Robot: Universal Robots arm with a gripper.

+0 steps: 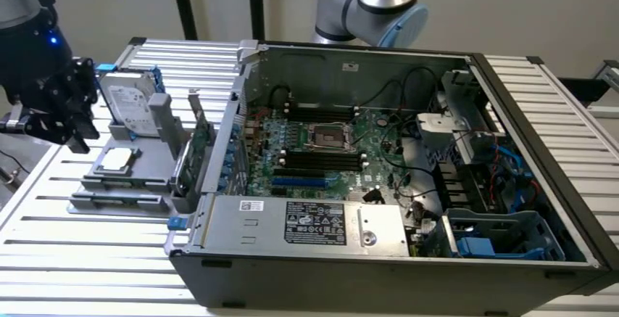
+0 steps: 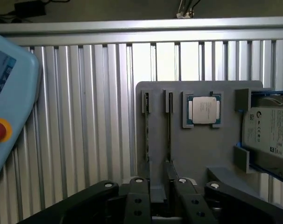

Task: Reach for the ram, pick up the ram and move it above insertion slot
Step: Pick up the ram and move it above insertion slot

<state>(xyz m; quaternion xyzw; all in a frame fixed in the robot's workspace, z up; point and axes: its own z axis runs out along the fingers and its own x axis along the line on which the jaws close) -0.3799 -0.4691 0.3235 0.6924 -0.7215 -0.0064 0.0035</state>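
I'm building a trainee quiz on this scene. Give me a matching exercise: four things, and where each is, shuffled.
1 hard drive
2 processor chip
3 insertion slot
4 gripper

a lying flat on the grey holder
b inside the open case
c in the air, exterior view's left edge
d standing upright in the holder

Pairs: 1-d, 2-a, 3-b, 4-c

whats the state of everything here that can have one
computer case: open, inside exposed
ram: on edge in the grey holder, not gripped
insertion slot: empty
gripper: fingers open, holding nothing, over the grey holder
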